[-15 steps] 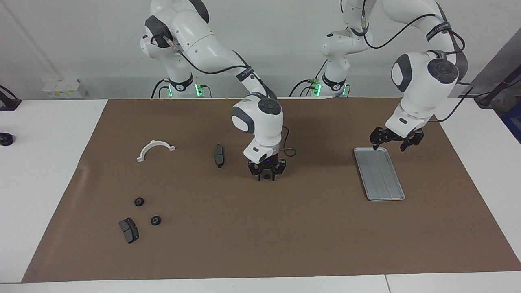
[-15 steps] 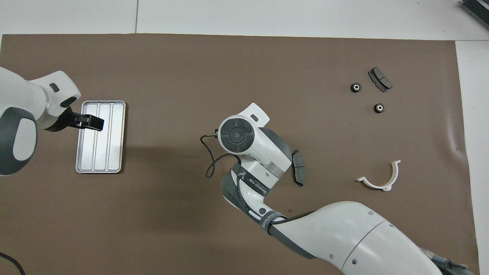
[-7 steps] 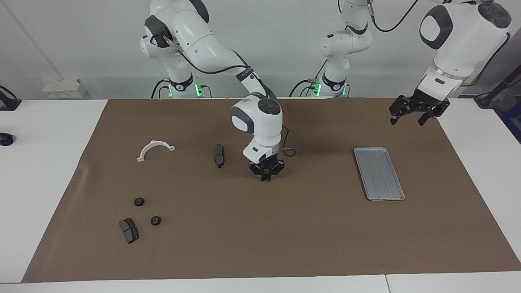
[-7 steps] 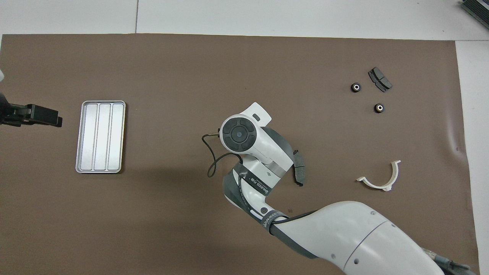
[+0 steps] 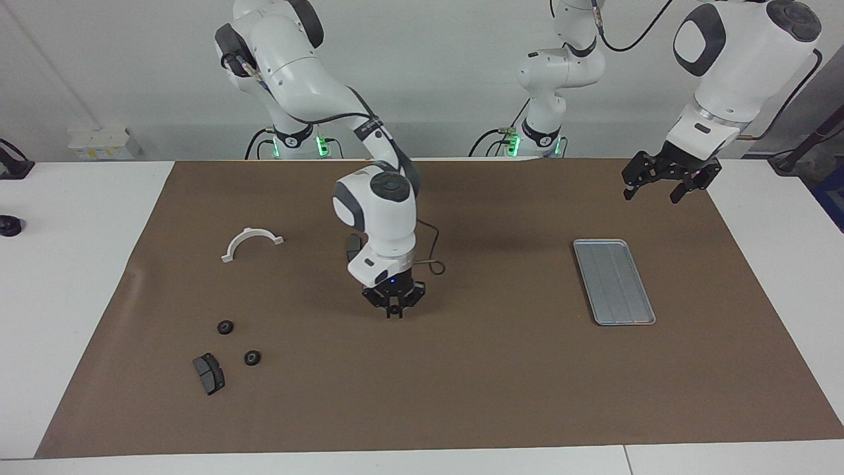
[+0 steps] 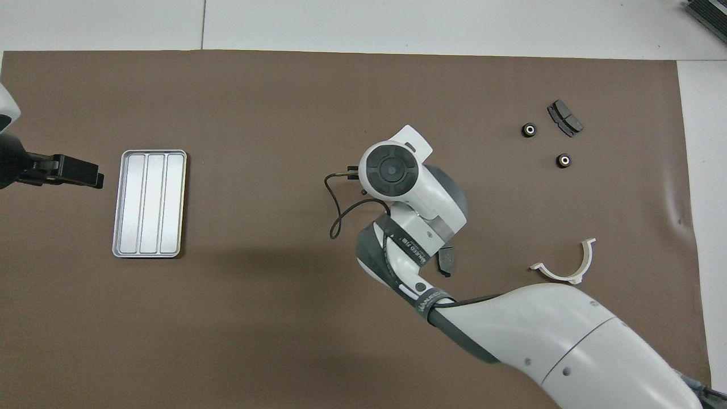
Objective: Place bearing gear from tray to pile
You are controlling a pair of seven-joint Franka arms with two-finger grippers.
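Gear: pinched in the closed right gripper over mid-mat; overhead view hides both under the wrist
Tray: bare, toward the left arm's end
Pile: two gears near right arm's end
Left gripper: spread open, holding nothing, raised over the mat's edge

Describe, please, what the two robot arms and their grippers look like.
Both arms have glossy white shells with dark grey joint caps and black lettered bands. The right gripper is black with a small blue light; the left gripper is black too. Thin black cables loop along each arm.

Glossy white arms, dark grey joint caps, black cables.
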